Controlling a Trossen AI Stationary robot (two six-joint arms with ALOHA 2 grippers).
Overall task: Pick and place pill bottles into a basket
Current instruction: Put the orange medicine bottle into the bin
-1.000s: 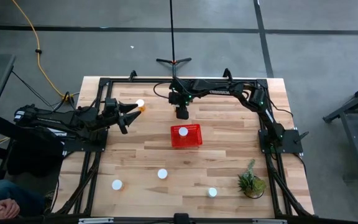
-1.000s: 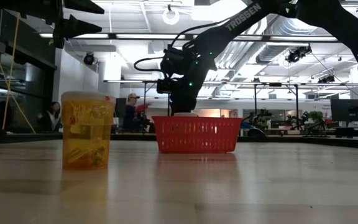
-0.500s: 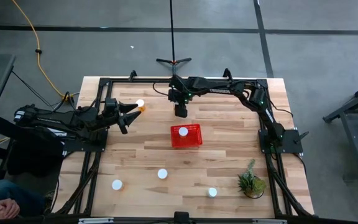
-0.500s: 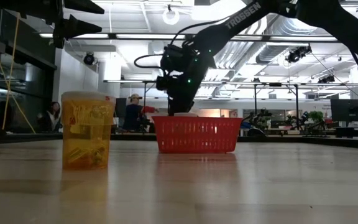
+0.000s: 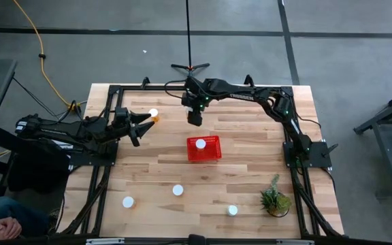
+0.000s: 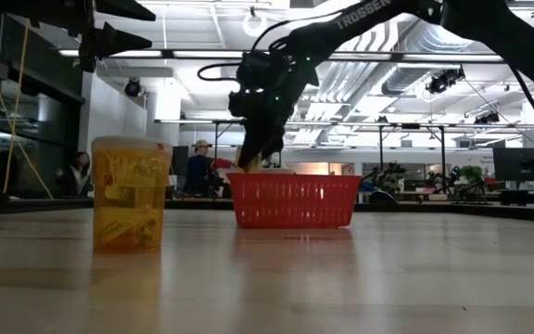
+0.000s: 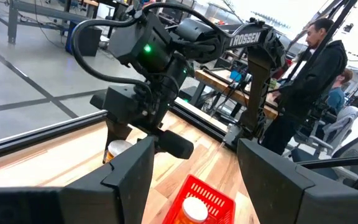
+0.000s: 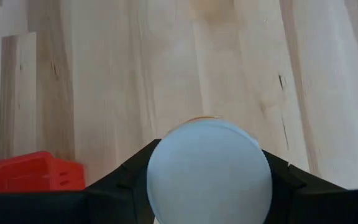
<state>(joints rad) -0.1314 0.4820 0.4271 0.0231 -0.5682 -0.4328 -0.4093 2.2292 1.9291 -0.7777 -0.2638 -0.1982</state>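
Observation:
My right gripper [image 5: 194, 120] hangs just beyond the far side of the red basket [image 5: 214, 156] and is shut on a pill bottle [image 7: 118, 150] with an orange body and a white cap. Another bottle's white cap [image 5: 200, 143] shows inside the basket. My left gripper [image 5: 145, 124] is open, empty and high over the table's left side [image 6: 126, 25]. A bottle [image 5: 154, 114] sits on the table by its tips. Three more bottles stand nearer the near edge [image 5: 177, 190], [image 5: 127, 201], [image 5: 232, 210]. My right gripper pinches the bottle's white cap [image 8: 207, 171] between its two fingers [image 8: 126, 177], one on each side. The fingers come from above, slanting down. The bottle hangs below them, cap up; whether its foot is clear of the table I cannot tell.
A small green potted plant [image 5: 275, 199] stands at the near right. Black frame rails run along the table's edges [image 5: 107, 177]. One standing bottle looms large at the left in the low view [image 6: 130, 195]. People stand in the room beyond the table [image 7: 312, 81].
My right gripper has gone up a little, toward the table's far edge and slightly left, and it has tilted a little. It stays behind the basket.

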